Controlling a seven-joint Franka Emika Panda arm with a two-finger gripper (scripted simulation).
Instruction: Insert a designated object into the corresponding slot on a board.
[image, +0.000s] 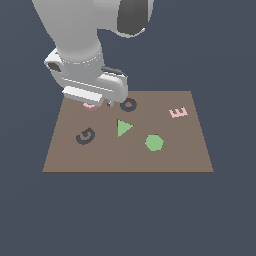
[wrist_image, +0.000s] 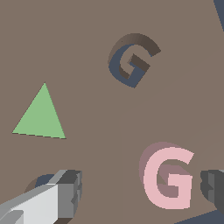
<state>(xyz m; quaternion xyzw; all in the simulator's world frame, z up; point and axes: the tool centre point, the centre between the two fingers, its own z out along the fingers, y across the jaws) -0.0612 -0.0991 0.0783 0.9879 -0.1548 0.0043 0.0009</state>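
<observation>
The pale pink letter G piece (wrist_image: 168, 177) lies flat on the brown board (image: 175, 155); in the exterior view only a pink sliver of it (image: 90, 105) shows under the hand. My gripper (wrist_image: 140, 190) is open and low over the board's far part, with one finger on each side of the G. One fingertip (wrist_image: 213, 186) is close to the G, the other (wrist_image: 65, 192) well apart from it. The dark G-shaped slot (wrist_image: 131, 59) is empty and shows in the exterior view (image: 85, 136) nearer the front, on the exterior view's left.
A dark ring-shaped O recess (image: 128, 105) lies just beside the gripper. A green triangle (image: 123, 127) and a green hexagon (image: 154, 142) sit mid-board. A pink letter E (image: 178, 112) lies on the exterior view's right. The triangle also shows in the wrist view (wrist_image: 40, 116).
</observation>
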